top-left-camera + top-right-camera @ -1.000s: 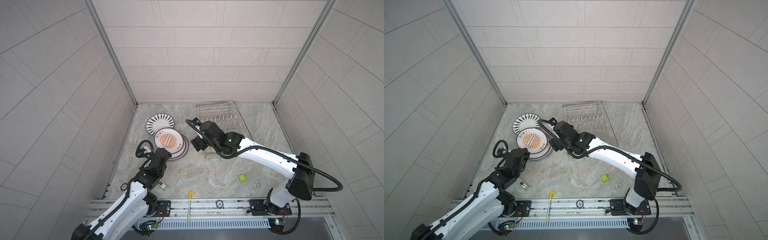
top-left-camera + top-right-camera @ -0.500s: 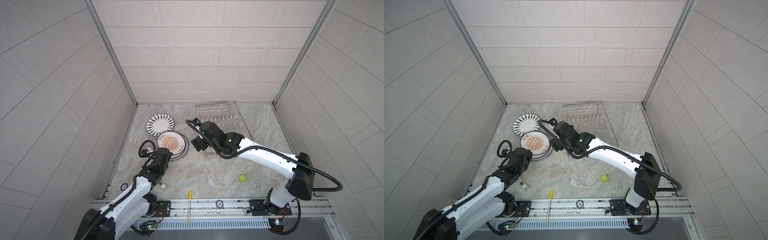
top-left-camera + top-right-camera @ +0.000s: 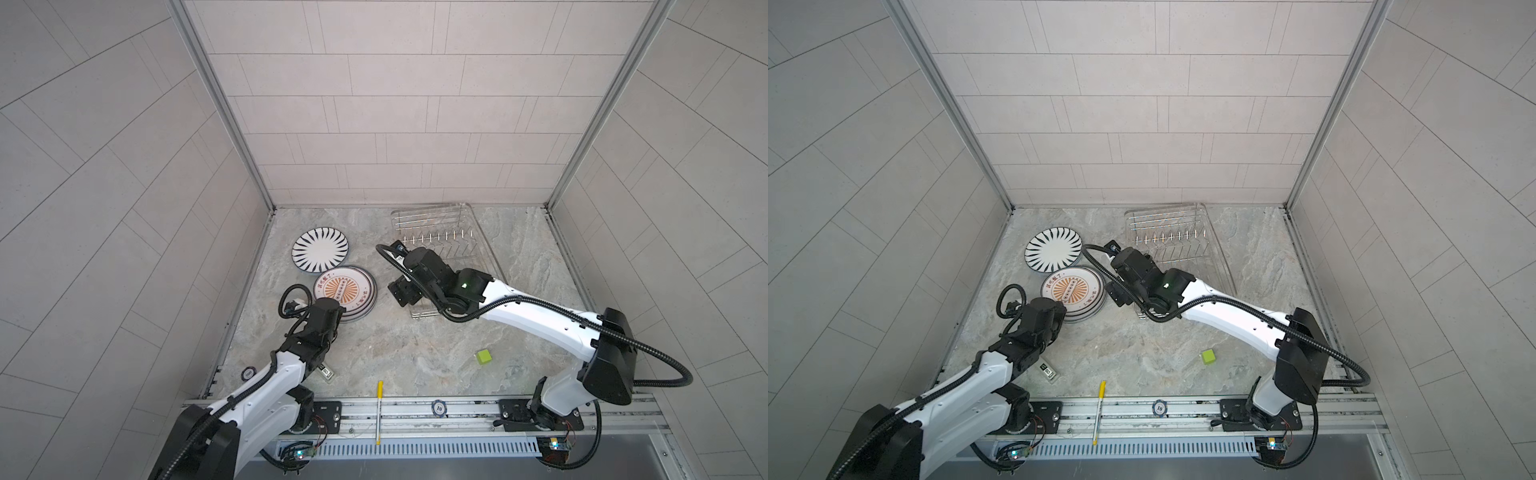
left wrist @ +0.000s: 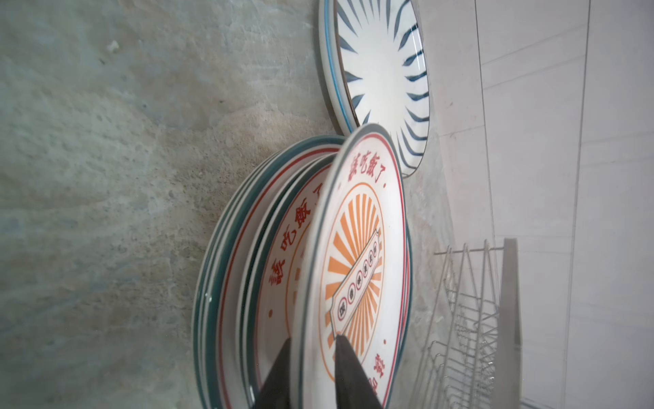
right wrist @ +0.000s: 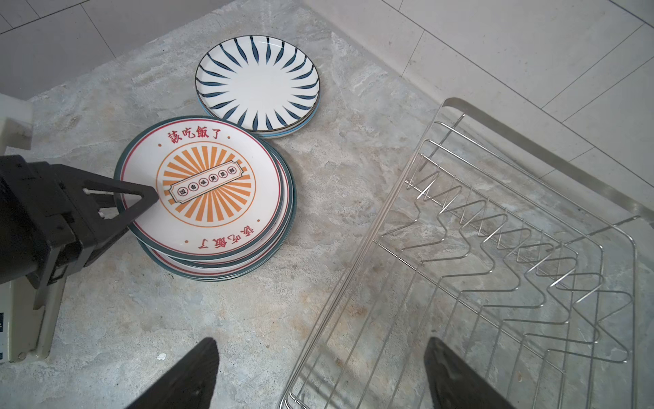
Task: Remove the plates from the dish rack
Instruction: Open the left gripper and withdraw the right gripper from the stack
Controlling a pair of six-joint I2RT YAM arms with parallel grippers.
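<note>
A stack of orange-sunburst plates (image 3: 343, 291) (image 3: 1071, 289) (image 5: 208, 184) lies on the stone floor left of the dish rack (image 3: 440, 216) (image 3: 1167, 210) (image 5: 531, 148). Behind the stack lies a dark-blue striped plate (image 3: 320, 251) (image 5: 258, 81) on another plate. My left gripper (image 3: 338, 309) (image 4: 313, 338) straddles the near rim of the top sunburst plate (image 4: 357, 248), jaws slightly open, with that plate tilted above the stack. My right gripper (image 3: 401, 293) (image 5: 320, 340) hangs wide open over the rack's near-left corner, holding nothing. I see no plate in the rack.
A green cube (image 3: 483, 356) sits on the floor at the right front. A yellow pen (image 3: 379, 411) and a "10" chip (image 3: 439, 408) lie on the front rail. A second chip (image 3: 248, 374) and a small tag (image 3: 326, 372) lie by the left arm. Tiled walls close in three sides.
My left gripper has brought the top sunburst plate over the stack and lowered it, and its jaws have just parted. The right arm has moved slightly to the right.
</note>
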